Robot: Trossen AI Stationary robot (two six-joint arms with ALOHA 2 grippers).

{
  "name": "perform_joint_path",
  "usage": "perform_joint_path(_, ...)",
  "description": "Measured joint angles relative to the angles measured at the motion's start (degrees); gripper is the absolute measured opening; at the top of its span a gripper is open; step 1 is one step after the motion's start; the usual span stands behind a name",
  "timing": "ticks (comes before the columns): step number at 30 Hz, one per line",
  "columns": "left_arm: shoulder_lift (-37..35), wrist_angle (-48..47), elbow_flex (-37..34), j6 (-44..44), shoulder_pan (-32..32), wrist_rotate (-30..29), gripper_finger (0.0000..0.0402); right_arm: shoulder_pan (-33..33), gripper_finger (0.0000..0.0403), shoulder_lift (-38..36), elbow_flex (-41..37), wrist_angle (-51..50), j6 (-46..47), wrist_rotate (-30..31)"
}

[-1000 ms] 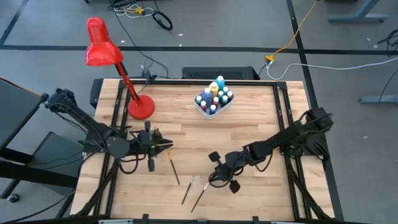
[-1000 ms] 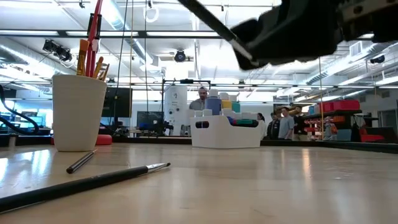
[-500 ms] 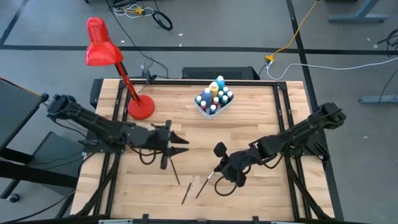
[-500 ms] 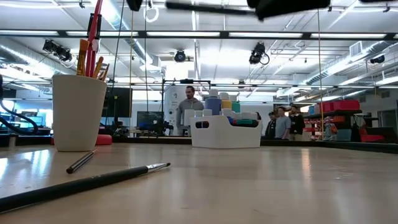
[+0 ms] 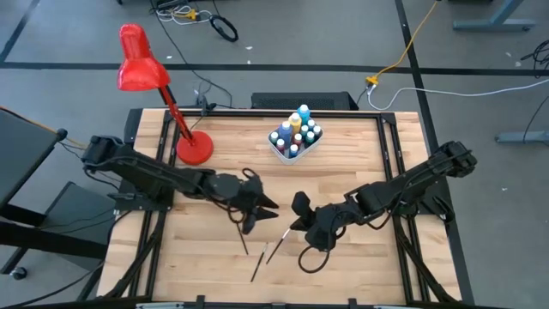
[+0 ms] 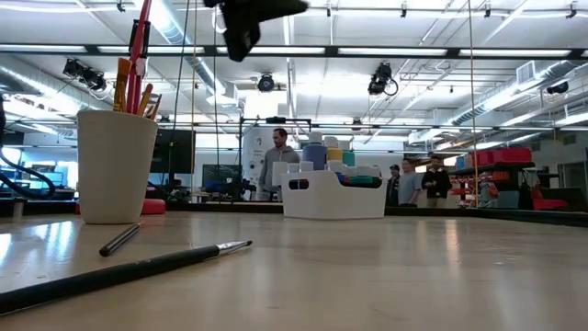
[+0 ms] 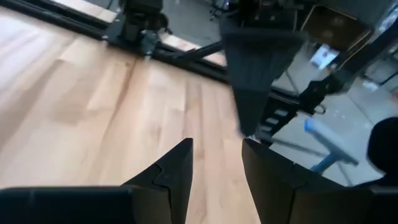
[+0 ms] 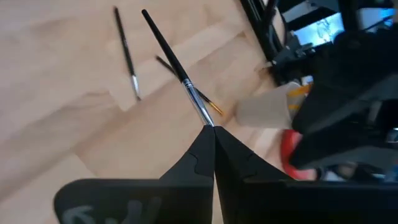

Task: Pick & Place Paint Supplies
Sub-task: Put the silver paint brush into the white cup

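Right arm's got a brush, left one's coming in empty

The right gripper (image 8: 213,134) is pinching a paintbrush (image 8: 176,70) by its bristle end above mid-table, while the left gripper (image 7: 214,163) is hovering close beside it, fingers parted around nothing. Two more brushes (image 5: 255,264) are lying on the table (image 5: 360,163).

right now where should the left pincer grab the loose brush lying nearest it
Probably mid-handle. Bring the open left pincer straight down from above, jaws set across the brush. It lies flat on the table and is thin and long, so a side approach would find nothing to get under. Gripping the middle should keep it balanced and spare the bristles.
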Motion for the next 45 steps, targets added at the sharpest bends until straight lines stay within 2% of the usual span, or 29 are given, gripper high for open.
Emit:
perform_joint_path(4, 2.7, -0.4, 1.5, -1.9, 0.0, 2.0, 0.0148, 0.0, 0.0, 0.0, 0.0, 0.6, -2.4, 1.2)
perform_joint_path(13, 3.6, 0.0, 2.3, -1.8, 0.0, 2.4, 0.0148, -0.1, 0.0, 0.0, 0.0, 1.8, -8.1, 10.8)
perform_joint_path(24, 3.6, 0.1, 2.2, 0.9, 0.0, 2.0, 0.0147, -0.1, 0.0, 0.0, 0.0, 6.1, -14.2, 15.0)
perform_joint_path(29, 3.6, 0.1, 2.2, 1.6, -0.1, 2.0, 0.0117, -0.2, 0.0, 0.0, 0.0, 7.1, -14.1, 15.1)
perform_joint_path(36, 3.5, 0.1, 2.2, 3.1, -0.1, 1.4, 0.0023, -0.2, 0.0014, 0.0, 0.0, 8.6, -11.6, 12.4)
perform_joint_path(45, 3.5, 0.0, 2.1, 4.1, -0.1, -0.9, 0.0032, -0.1, 0.0056, 0.0, 0.0, 7.5, 0.2, 12.4)
